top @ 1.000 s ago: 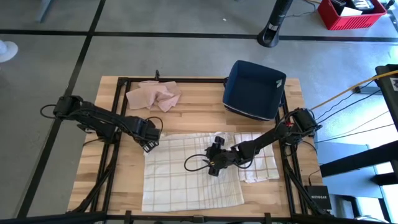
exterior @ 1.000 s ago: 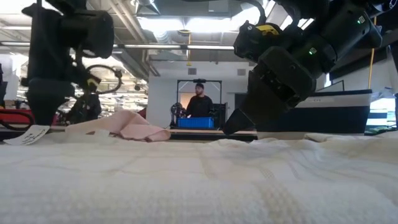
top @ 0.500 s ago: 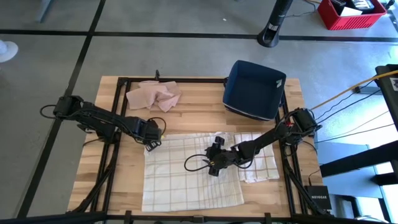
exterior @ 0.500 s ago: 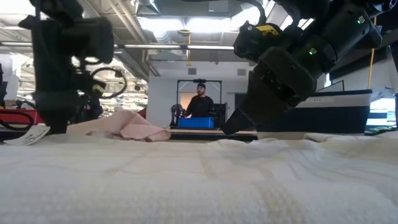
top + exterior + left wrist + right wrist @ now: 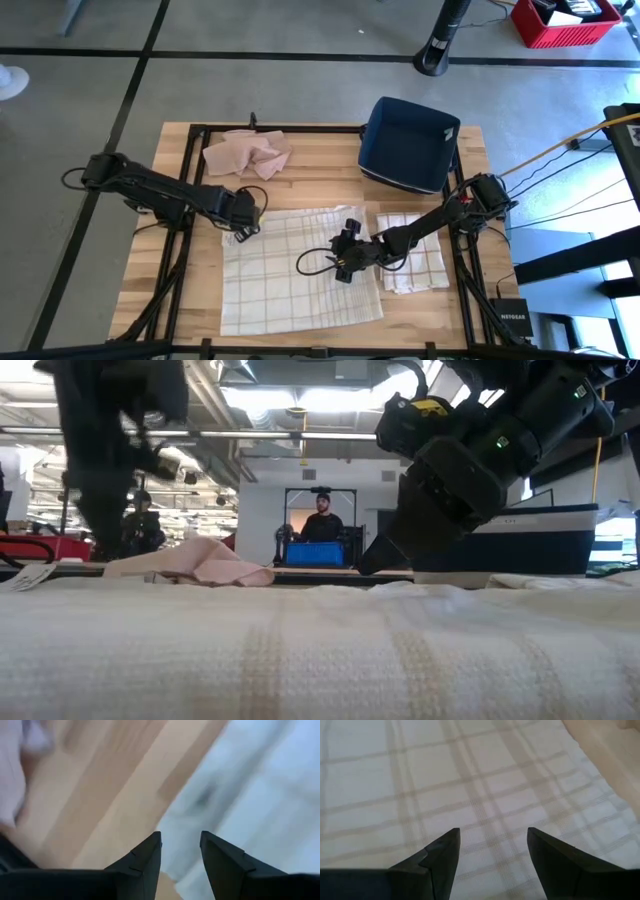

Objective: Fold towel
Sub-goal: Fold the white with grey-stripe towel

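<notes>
A: Since a second earlier the checked towel (image 5: 300, 275) was seen shifted left and toward the near table edge; its far-left corner had been dragged along under the left gripper (image 5: 243, 232), which had moved slightly right.

B: Left grip?

A: In the left wrist view the fingers (image 5: 145, 857) were set with a narrow gap. Towel fabric was seen past the tips, beside bare wood. Whether cloth was pinched between them could not be told; that view was blurred.

B: Right side?

A: The right gripper (image 5: 346, 250) was held over the towel's far-right part, unchanged from the earlier frames. Its fingers (image 5: 440, 855) were spread wide, nothing between them, only checked fabric seen below.

B: Towel state?

A: It was spread flat on the wooden table (image 5: 320, 170), one layer, slightly skewed. No fold was seen in it. In the low view it filled the foreground (image 5: 320, 650).

B: Other items?

A: A smaller folded checked cloth (image 5: 412, 250) lay just beside the towel's right edge, partly under the right arm. A crumpled pink cloth (image 5: 247, 153) was at the far left of the table. A dark blue bin (image 5: 408, 143) stood at the far right. A person (image 5: 322, 525) was seen in the room behind, well beyond the table.
</notes>
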